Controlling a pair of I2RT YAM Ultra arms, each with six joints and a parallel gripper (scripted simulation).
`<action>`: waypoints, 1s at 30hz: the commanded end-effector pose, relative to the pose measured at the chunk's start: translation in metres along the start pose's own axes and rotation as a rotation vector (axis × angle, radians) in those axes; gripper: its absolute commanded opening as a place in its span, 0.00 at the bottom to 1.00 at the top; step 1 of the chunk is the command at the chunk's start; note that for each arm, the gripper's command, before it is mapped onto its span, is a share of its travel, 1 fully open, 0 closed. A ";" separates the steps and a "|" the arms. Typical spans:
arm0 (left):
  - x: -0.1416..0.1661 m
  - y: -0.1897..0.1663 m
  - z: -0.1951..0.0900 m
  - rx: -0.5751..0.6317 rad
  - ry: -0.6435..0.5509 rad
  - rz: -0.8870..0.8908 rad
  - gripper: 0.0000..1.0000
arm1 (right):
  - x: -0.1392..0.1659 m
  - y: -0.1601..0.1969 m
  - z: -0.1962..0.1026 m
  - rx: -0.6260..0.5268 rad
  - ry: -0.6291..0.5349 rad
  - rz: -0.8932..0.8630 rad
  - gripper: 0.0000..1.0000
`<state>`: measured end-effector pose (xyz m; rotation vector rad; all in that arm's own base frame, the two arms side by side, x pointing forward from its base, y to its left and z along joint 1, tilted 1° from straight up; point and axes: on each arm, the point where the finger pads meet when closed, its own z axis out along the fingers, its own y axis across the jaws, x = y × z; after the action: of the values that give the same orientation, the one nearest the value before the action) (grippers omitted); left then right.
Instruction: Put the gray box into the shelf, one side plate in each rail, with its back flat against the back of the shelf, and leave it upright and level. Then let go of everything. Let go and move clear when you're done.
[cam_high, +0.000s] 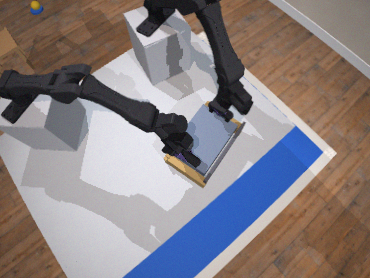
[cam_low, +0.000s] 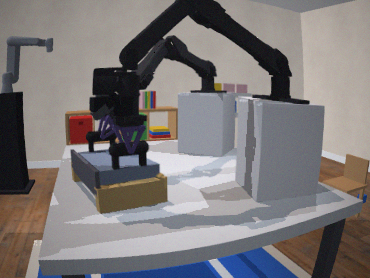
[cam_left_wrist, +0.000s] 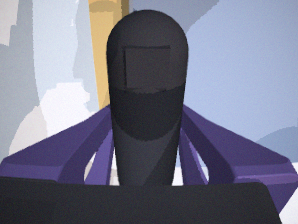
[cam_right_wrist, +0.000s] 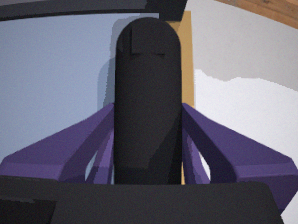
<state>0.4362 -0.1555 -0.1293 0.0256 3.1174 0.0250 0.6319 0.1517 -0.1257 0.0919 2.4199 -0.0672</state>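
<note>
Gray box (cam_high: 212, 136) (cam_low: 135, 173) (cam_left_wrist: 240, 65) (cam_right_wrist: 50, 65) sits b/w the shelf's wood rails (cam_high: 186, 170) (cam_low: 132, 195) (cam_left_wrist: 101, 55) (cam_right_wrist: 188, 65), close to its back (cam_high: 225, 151) (cam_low: 85, 170) (cam_right_wrist: 75, 10); flush contact n/c. L hand (cam_high: 221, 111) (cam_low: 129, 159) (cam_left_wrist: 147, 75) & R hand (cam_high: 189, 155) (cam_low: 102, 141) (cam_right_wrist: 148, 60) both clamped on it. Insertion approx. done, I'd say; next: ease fully home, chk level, then release both.

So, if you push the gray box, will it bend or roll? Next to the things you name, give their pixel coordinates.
The gray box (cam_high: 214, 134) (cam_low: 130, 175) (cam_left_wrist: 240, 75) (cam_right_wrist: 55, 65) looks stiff, with straight, flat sides. Being wide and low, it probably won't roll; it might slide.
</note>
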 end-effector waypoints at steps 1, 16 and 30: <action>-0.046 -0.009 -0.045 0.051 -0.117 -0.029 0.15 | -0.054 0.007 -0.016 -0.004 -0.093 0.013 0.15; -0.074 -0.015 -0.059 0.077 -0.189 -0.030 0.15 | -0.100 0.010 -0.028 -0.028 -0.186 0.042 0.15; -0.070 -0.021 -0.055 0.071 -0.185 -0.016 0.15 | -0.070 0.003 -0.006 -0.012 -0.136 0.033 0.15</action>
<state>0.4481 -0.1547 -0.1283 0.0242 3.1254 0.0259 0.6442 0.1518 -0.1244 0.0890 2.4255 -0.0685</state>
